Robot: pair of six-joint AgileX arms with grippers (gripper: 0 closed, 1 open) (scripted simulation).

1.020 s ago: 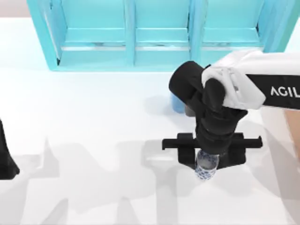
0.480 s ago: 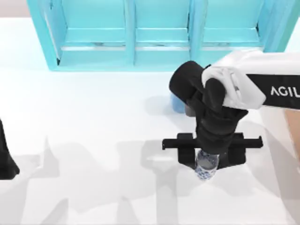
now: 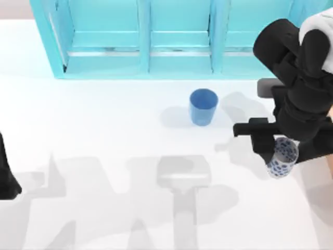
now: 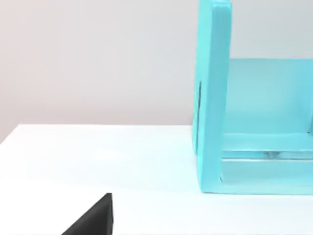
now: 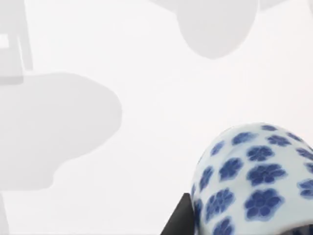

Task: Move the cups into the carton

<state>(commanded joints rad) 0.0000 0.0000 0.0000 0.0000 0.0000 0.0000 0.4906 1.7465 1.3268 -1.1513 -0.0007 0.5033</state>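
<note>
A white counter (image 3: 104, 130) carries a large light-blue shelf unit (image 3: 156, 41) along its far edge, its open compartments facing the camera above. At the counter's right side, the right arm (image 3: 304, 78) of the AgileX pair reaches in, black at the wrist, with a strip of tan surface (image 3: 330, 112) just visible behind it at the right edge. The right gripper (image 3: 283, 151) has its jaws closed around the white cup with blue floral pattern (image 3: 281, 159), which is tilted and raised off the counter, its shadow lying apart from it. The right wrist view shows what the overhead cannot: the cup's rounded wall (image 5: 254, 181), dotted with small blue flowers, close against a dark finger (image 5: 181, 220). The plain blue cup (image 3: 203, 107), tapered and upright, stands alone near the counter's middle, in front of the shelf unit and well apart from the gripper. The left arm (image 3: 6, 174) sits parked at the counter's left edge; whether its jaws are open cannot be told.
</note>
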